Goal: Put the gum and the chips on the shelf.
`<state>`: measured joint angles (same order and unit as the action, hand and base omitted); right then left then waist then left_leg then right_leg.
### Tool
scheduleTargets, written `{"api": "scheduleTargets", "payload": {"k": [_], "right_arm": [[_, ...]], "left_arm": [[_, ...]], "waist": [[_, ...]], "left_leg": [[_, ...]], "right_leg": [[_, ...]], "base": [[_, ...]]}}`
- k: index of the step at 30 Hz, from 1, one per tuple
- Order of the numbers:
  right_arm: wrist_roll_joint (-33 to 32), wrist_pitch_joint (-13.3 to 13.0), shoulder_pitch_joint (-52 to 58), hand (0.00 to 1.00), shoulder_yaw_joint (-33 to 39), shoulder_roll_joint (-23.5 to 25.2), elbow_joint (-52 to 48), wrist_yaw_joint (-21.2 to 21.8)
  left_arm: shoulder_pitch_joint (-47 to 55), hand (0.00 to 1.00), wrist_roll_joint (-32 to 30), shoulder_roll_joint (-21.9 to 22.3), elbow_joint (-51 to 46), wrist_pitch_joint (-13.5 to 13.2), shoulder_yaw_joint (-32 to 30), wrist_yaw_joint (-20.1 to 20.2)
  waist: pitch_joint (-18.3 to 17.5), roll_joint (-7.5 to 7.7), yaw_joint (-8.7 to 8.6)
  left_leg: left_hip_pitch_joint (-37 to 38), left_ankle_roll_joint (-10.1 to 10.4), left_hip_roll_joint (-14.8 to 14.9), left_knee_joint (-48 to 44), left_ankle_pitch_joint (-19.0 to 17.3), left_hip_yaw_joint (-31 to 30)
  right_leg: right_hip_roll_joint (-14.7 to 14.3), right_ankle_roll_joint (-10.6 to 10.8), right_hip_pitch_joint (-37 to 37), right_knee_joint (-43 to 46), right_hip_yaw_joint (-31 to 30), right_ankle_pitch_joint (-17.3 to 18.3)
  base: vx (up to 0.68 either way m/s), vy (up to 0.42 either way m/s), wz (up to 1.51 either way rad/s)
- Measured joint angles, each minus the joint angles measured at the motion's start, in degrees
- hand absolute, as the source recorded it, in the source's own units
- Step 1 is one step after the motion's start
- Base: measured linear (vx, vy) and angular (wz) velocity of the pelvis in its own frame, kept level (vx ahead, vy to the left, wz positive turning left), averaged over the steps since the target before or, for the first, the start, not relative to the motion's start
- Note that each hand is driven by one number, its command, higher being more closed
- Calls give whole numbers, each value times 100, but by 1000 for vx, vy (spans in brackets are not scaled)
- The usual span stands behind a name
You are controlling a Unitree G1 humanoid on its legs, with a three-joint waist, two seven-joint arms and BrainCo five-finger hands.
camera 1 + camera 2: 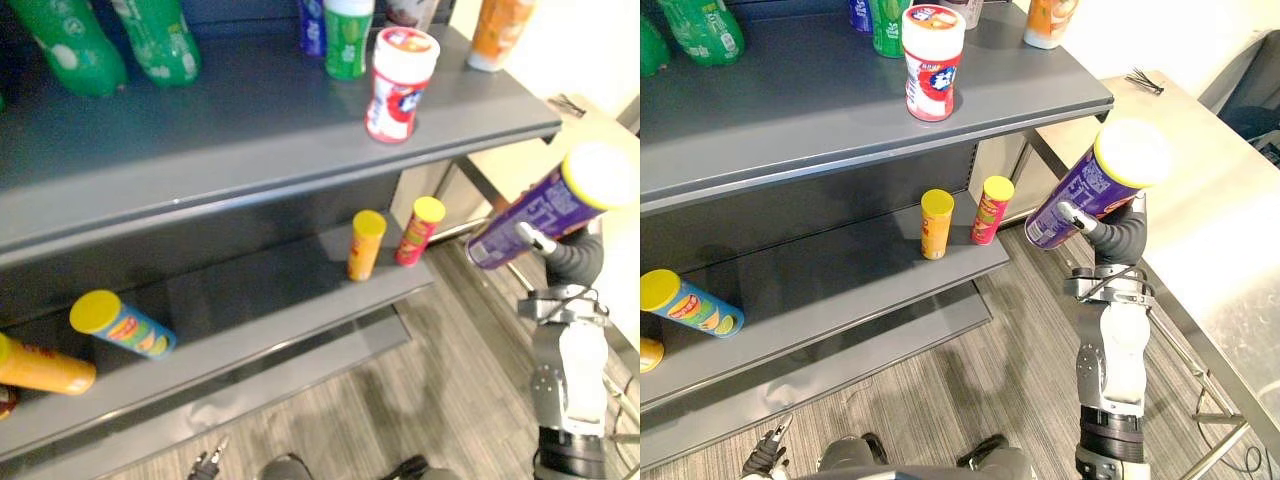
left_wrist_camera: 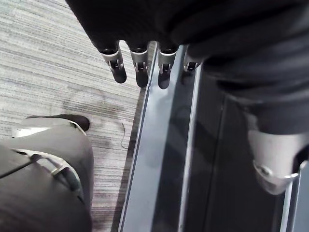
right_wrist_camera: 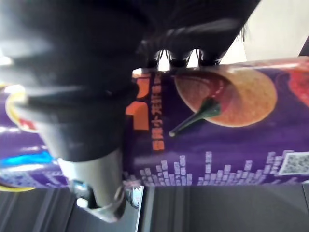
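Observation:
My right hand (image 1: 1118, 236) is shut on a purple chips can (image 1: 1088, 190) with a yellow lid, held tilted in the air to the right of the dark grey shelf (image 1: 250, 135). The right wrist view shows the can (image 3: 217, 135) crosswise under the curled fingers (image 3: 178, 58). The gum, a white jar (image 1: 398, 85) with a red label, stands upright near the front right of the top board. My left hand (image 2: 137, 67) hangs low beside the shelf's bottom edge with straight fingers, holding nothing.
Green bottles (image 1: 100, 40) and an orange bottle (image 1: 498, 30) stand at the back of the top board. On the lower board, two small cans (image 1: 366, 244) stand upright and a blue can (image 1: 122, 325) stands at the left. A steel table (image 1: 1210, 220) is at the right.

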<state>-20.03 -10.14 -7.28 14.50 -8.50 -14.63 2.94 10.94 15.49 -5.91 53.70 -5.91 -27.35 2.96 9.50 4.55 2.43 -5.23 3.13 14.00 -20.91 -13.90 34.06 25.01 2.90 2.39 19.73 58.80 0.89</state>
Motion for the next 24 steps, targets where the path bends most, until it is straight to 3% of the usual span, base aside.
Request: {"api": "scheduleTargets", "payload": {"k": [4, 18, 24], "right_arm": [[-2, 11, 20, 100, -1, 0, -2, 16], [-10, 12, 68, 100, -439, 8, -1, 137], [-12, 13, 12, 100, -1023, 11, 59, 144]], "left_arm": [[-3, 0, -2, 198, 0, 1, 1, 60], [-2, 0, -4, 195, -162, -13, 35, 124], [3, 0, 195, 160, -236, -19, 123, 132]], "waist": [[135, -136, -14], [193, -28, 82], [242, 44, 276]], "left_leg": [[45, 22, -40, 231, 12, -16], [-34, 29, -96, 169, 27, -188], [-34, -100, 163, -383, -84, -215]], "right_leg": [[-22, 1, 31, 13, 3, 1], [-15, 50, -87, -88, 133, -39], [-97, 60, -379, -101, 108, -439]], "base": [[-38, 0, 0], [18, 26, 5], [38, 60, 10]]}}
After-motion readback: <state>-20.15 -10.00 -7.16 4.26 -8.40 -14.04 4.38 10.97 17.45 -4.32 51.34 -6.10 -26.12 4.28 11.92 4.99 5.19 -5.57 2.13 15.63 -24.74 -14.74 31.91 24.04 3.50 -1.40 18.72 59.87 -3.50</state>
